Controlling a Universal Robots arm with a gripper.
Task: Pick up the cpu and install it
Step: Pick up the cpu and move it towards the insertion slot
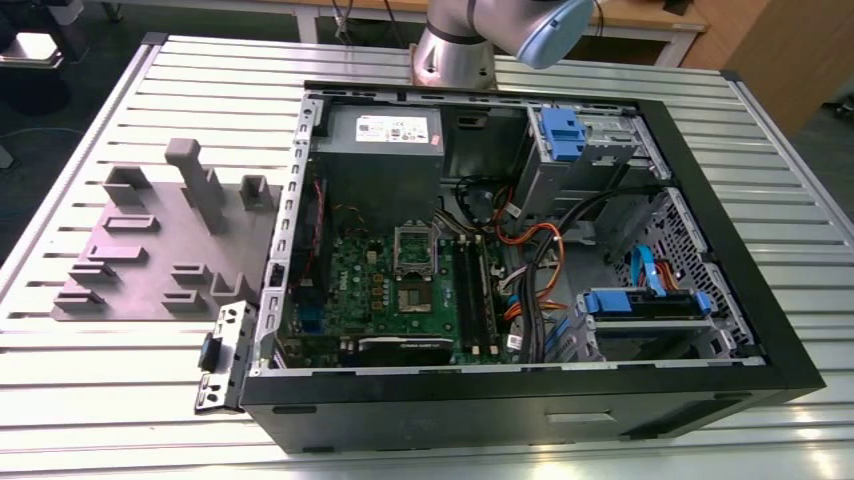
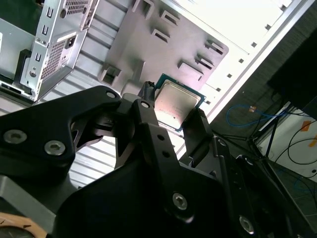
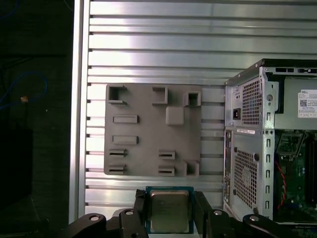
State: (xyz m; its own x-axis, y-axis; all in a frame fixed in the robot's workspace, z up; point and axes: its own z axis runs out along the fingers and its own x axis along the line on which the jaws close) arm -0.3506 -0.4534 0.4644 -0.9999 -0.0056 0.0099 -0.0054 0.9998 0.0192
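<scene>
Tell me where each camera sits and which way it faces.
Exterior view: off the arm, above, looking down on the open computer case and fixture plate; the arm shows beyond the case.
First wrist view: on the wrist, looking down past the gripper at the fixture plate.
Second wrist view: on the wrist, behind the gripper's linkage, angled across the fixture plate.
Shared: both wrist views show the gripper holding the cpu.
</scene>
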